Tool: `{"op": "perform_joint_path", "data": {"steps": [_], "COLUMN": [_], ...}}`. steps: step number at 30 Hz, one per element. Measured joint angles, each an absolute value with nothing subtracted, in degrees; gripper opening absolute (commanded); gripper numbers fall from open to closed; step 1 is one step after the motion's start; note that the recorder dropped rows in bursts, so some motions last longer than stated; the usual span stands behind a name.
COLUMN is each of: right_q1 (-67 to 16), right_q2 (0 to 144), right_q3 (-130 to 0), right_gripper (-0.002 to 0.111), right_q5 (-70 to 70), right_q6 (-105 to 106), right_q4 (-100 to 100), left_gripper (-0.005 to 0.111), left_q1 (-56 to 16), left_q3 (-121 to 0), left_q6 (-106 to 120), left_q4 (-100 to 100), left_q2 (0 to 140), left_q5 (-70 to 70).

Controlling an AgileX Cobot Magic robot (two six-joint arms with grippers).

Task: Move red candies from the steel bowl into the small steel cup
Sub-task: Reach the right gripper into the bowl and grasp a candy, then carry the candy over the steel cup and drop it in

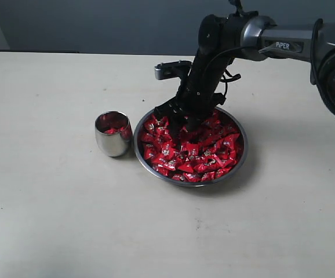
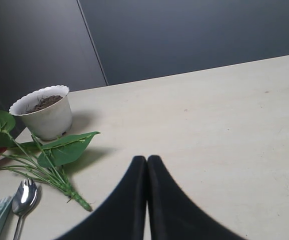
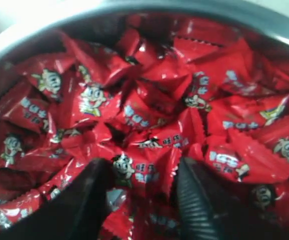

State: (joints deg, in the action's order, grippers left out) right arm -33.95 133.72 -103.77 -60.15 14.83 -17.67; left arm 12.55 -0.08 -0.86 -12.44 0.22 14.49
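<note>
1. Red wrappers fill my right wrist view. The right jaws stand apart, sunk among the red candies [image 3: 149, 100], with one candy between the fingers [image 3: 189, 195].
2. The heap lies in the steel bowl [image 1: 192, 184]. The small steel cup [image 1: 112, 149] stands just beside its rim with a few candies inside.
3. My worry is that the slick, crowded wrappers let neighbouring candies wedge in. Extras could then drop onto the worktop [image 1: 51, 220] on the way to that narrow cup.
4. The left jaws are pressed together, holding nothing, over another part of the worktop.
</note>
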Motion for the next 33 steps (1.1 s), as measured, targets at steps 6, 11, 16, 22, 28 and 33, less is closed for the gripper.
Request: {"op": "perform_joint_path", "data": {"steps": [6, 11, 16, 22, 28, 33], "right_q1": [-34.0, -34.0, -34.2, -37.7, -43.0, -44.3], "right_q2": [132.1, 126.7, 123.2, 122.8, 125.3, 127.4], "right_q3": [-103.8, -103.5, -103.5, -103.5, -103.5, -103.5], "right_gripper": [0.002, -0.001, -0.001, -0.001, -0.001, 0.038], "right_q5": [-58.8, -57.3, -57.2, -55.1, -50.8, -49.2], "right_q6": [14.4, 14.4, 15.8, 21.3, 23.1, 23.3], "right_q4": [-17.2, -17.1, -20.7, -30.3, -32.4, -32.5], "left_gripper": [0.0, 0.0, 0.0, 0.0, 0.0, 0.0], "left_q1": [12.5, 12.5, 12.5, 12.5, 12.5, 12.5], "left_q3": [-0.1, -0.1, -0.1, -0.1, -0.1, -0.1], "left_q6": [-0.9, -0.9, -0.9, -0.9, -0.9, -0.9], "left_q4": [-12.4, -12.4, -12.4, -12.4, -12.4, -12.4], "left_q2": [0.2, 0.2, 0.2, 0.2, 0.2, 0.2], "left_q5": [14.5, 14.5, 14.5, 14.5, 14.5, 14.5]}}
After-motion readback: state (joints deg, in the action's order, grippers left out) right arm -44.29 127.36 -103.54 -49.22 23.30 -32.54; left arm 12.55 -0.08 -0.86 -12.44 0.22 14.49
